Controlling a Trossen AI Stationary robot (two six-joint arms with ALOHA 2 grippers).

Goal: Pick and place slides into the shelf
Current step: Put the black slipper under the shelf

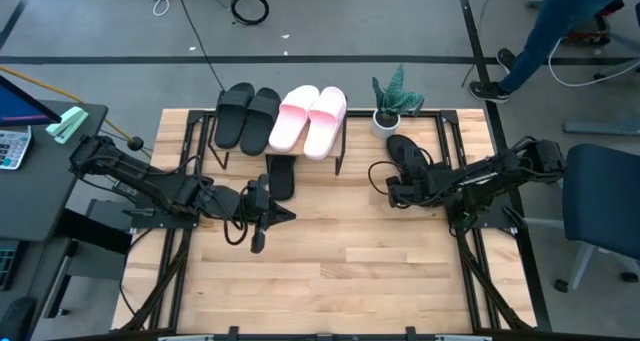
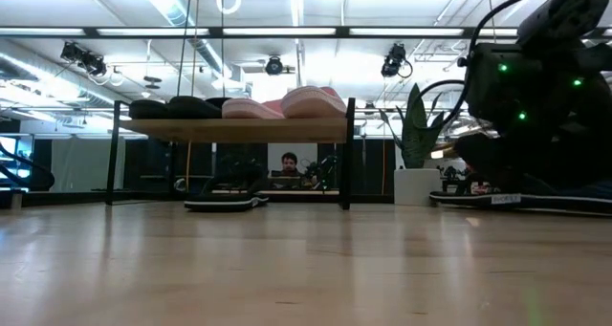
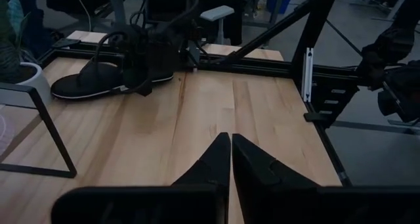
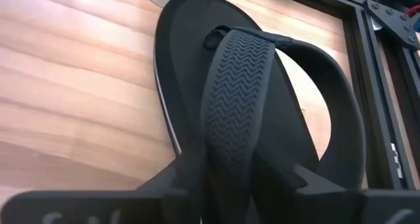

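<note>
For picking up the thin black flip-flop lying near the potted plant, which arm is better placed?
The right. The right gripper is already at the thin black flip-flop, its fingers over the sole, while the left gripper is shut, far off mid-table.

Place: a robotics lab.
Floor: grey concrete (image 1: 340, 26) with loose cables (image 1: 249, 5), seen at upper centre.
Ceiling: strip lights (image 2: 287, 32) and mounted cameras (image 2: 274, 66).
Worktop: slatted wood (image 1: 330, 271) framed by black rails (image 1: 490, 271).

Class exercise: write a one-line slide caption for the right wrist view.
Right tool over a black flip-flop on the wooden table.
</note>
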